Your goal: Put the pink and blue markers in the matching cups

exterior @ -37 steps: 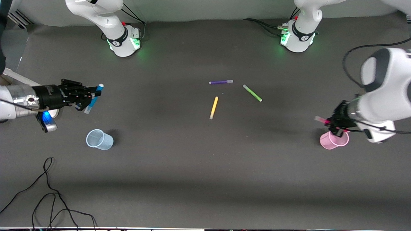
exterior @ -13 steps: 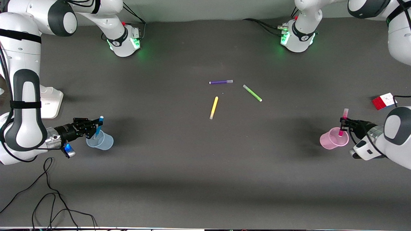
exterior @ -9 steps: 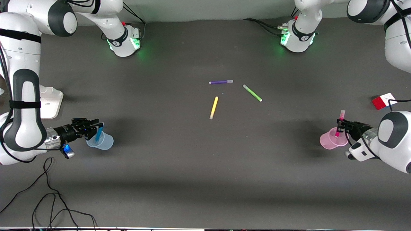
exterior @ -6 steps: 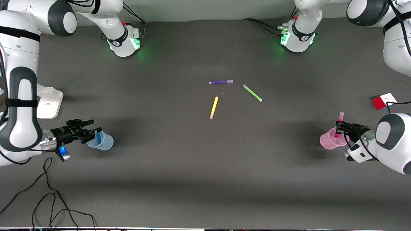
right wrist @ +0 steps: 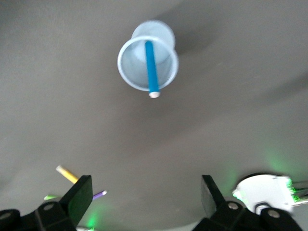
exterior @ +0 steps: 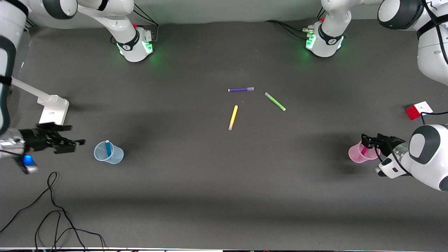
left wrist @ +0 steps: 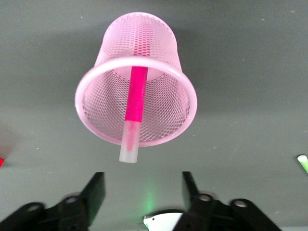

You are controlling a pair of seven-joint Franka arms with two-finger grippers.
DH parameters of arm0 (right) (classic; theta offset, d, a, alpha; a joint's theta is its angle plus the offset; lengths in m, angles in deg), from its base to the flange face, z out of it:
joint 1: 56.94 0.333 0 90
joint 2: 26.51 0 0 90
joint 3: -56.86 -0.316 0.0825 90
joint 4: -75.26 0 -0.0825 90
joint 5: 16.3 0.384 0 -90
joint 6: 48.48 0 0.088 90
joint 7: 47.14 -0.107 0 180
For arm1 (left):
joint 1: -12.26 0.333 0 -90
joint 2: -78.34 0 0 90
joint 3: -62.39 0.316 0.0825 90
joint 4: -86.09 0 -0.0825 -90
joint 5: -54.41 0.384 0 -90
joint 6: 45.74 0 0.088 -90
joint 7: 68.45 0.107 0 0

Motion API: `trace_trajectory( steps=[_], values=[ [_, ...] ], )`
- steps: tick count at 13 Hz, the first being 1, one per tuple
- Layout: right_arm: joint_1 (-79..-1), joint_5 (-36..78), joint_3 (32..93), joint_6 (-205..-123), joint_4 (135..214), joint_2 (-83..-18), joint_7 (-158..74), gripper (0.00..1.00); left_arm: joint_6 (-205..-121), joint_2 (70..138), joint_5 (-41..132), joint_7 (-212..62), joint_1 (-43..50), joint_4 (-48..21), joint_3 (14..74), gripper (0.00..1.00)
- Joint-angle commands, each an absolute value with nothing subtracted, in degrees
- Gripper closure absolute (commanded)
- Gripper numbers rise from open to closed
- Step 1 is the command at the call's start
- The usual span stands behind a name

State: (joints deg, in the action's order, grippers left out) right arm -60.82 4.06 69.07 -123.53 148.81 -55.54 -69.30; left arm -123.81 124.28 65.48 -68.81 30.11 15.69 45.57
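The blue marker stands in the pale blue cup at the right arm's end of the table. My right gripper is open and empty, apart from that cup and farther toward the table's end. In the right wrist view the marker leans in the cup, and the gripper is open. The pink marker leans in the pale pink cup at the left arm's end. My left gripper is open just over the cup's rim. In the left wrist view the marker pokes out of the mesh cup, clear of the open gripper.
A purple pen, a green pen and a yellow pen lie mid-table. A red and white block sits near the left arm's end. A white stand base is near the right gripper. Black cables lie near the front camera.
Both grippers lowered their markers into the cups and opened. The right gripper then drew back from the blue cup toward the table's end. The left gripper stays by the pink cup.
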Motion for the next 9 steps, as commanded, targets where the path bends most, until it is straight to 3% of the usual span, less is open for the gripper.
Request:
trace_trajectory(
  steps=[1,3,6,7,9],
  values=[
    [-60.46,-0.64,69.95,-125.20,153.21,-48.68,-60.70,0.00,-122.12,121.51,66.27,-67.39,30.18,16.92,45.78,0.00],
    [-59.85,-3.72,70.40,-128.79,157.15,-42.71,-57.17,0.00,-122.12,116.60,66.10,-66.69,30.19,16.13,45.78,0.00],
    [-54.23,-12.05,69.18,-141.25,172.50,-28.23,-57.93,0.00,-122.73,108.95,64.96,-66.69,30.36,13.85,45.52,0.00],
    [-54.30,-13.91,66.21,-143.38,174.91,-25.92,-60.64,0.00,-122.64,106.58,64.17,-66.69,30.36,12.97,45.52,0.00],
    [-57.98,-14.55,59.35,-143.58,171.70,-26.68,-64.18,0.00,-124.13,100.87,63.99,-66.60,30.45,8.60,45.52,0.00]
  ],
)
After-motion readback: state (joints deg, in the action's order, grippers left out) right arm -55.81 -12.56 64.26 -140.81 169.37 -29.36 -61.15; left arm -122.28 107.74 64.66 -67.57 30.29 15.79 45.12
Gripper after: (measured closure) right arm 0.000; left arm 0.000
